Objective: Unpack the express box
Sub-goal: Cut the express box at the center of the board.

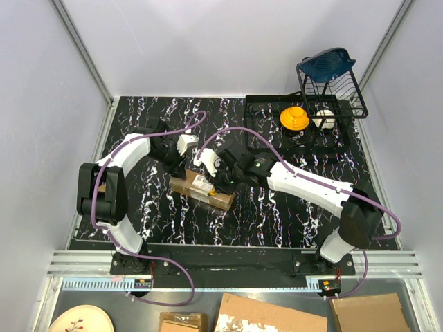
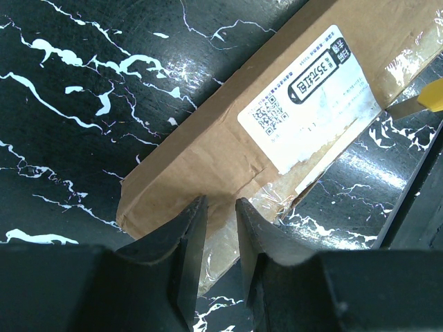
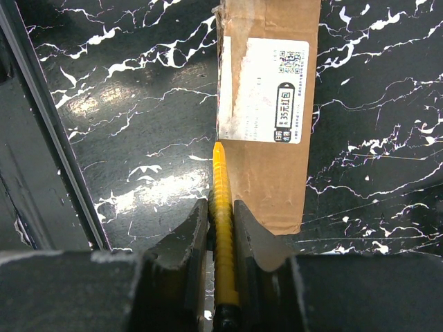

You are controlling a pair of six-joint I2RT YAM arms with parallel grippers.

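Observation:
The express box (image 1: 202,191), an oblong brown carton with clear tape and a white label (image 3: 265,90), lies flat on the black marble table. My left gripper (image 2: 220,202) hovers over the box's (image 2: 208,145) taped left end with its jaws a narrow gap apart and only the carton's surface showing between them. In the top view it (image 1: 181,164) sits at that end. My right gripper (image 3: 220,204) is shut on a yellow utility knife (image 3: 221,187). The knife's tip rests against the long edge of the box (image 3: 273,159) just below the label. From above, that gripper (image 1: 216,178) is at the box's far side.
A black wire rack (image 1: 332,90) with a blue item (image 1: 325,63) on top stands at the back right, over a black tray (image 1: 266,104) holding a yellow piece (image 1: 294,117). Torn cardboard (image 1: 270,315) and a plate (image 1: 79,321) lie below the table's near edge.

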